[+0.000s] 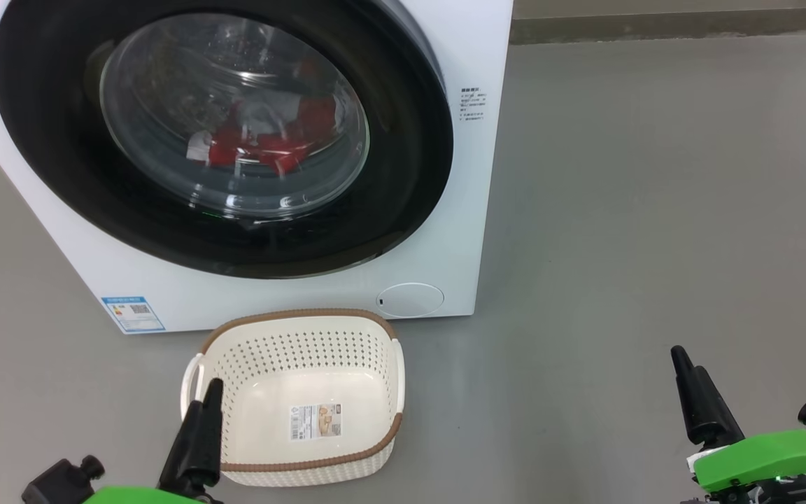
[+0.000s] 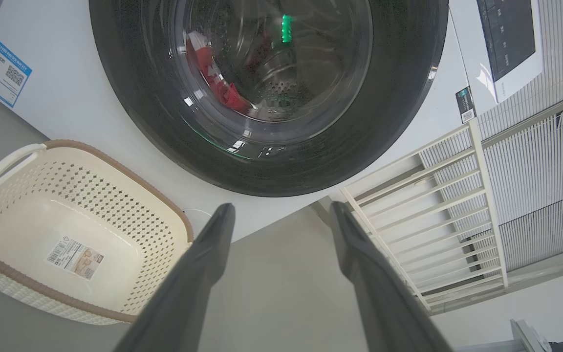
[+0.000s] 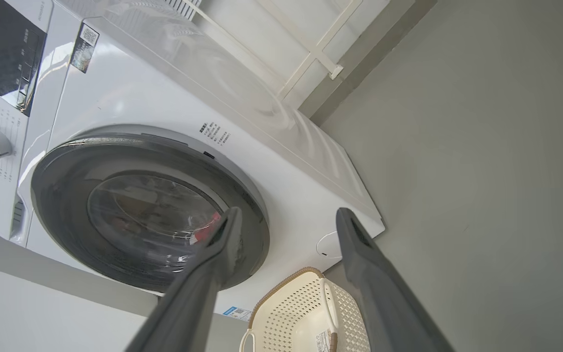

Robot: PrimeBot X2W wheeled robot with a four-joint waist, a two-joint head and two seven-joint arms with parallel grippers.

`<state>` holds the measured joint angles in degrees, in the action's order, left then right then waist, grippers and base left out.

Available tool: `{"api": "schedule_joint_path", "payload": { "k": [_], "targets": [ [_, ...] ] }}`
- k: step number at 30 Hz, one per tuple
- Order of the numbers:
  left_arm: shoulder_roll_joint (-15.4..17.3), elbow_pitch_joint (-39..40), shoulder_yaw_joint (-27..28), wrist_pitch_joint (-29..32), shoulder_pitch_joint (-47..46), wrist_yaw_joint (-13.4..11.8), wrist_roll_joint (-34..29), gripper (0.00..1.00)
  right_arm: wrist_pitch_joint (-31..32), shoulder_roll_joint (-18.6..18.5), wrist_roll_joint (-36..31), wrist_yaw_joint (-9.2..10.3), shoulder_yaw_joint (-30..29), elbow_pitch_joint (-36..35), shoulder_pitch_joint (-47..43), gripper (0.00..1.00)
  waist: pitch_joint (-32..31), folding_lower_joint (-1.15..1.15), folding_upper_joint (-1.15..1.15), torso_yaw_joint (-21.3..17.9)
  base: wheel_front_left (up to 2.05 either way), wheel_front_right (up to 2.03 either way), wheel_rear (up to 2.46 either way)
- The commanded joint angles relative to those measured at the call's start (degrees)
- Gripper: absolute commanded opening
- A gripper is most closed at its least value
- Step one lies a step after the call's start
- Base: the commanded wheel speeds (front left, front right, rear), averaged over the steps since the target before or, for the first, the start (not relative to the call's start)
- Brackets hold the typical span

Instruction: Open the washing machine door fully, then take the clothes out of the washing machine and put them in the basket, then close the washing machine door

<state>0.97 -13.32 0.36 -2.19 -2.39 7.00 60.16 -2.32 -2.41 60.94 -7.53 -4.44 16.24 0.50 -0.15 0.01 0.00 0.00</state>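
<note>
the washing machine door [image 1: 221, 133] is shut flat against the white washing machine [image 1: 466, 231], and through its glass the red and white clothes [image 1: 263, 143] lie heaped low in the drum. the basket [image 1: 305, 346] sits on the grey floor [image 1: 620, 210] just in front of the machine, below the door, with nothing in it but a paper label. nearer to me, the left fingers [image 2: 205, 264] are spread wide and hold nothing, by the basket's near left corner. the right fingers [image 3: 215, 264] are just as wide and bare, well off to the right over the floor. i'd say the first step, opening the door, is not yet begun. the next move calls for one arm to reach up to the door's rim, find a hold on its opening side, which i can't make out for certain, and swing it fully round without knocking the basket.
</note>
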Motion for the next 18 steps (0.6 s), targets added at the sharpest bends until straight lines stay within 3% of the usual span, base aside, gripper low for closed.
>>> {"api": "schedule_joint_path", "payload": {
  "k": [1,18],
  "targets": [
    [0.7,2.0,0.6,-0.7,-2.2,0.2,-2.3,1.0,-0.7,-1.1,-2.2,0.02,0.9,-1.9,2.0,1.0,-0.1,0.0,0.0,0.0,0.0,0.0,0.0],
    [1.2,1.7,-1.3,-3.6,-1.6,-0.5,-19.7,1.0,-3.6,-1.8,-17.8,0.02,3.5,-0.9,1.7,1.0,-0.4,-0.01,0.0,0.0,0.0,0.0,0.0]
  ]
}}
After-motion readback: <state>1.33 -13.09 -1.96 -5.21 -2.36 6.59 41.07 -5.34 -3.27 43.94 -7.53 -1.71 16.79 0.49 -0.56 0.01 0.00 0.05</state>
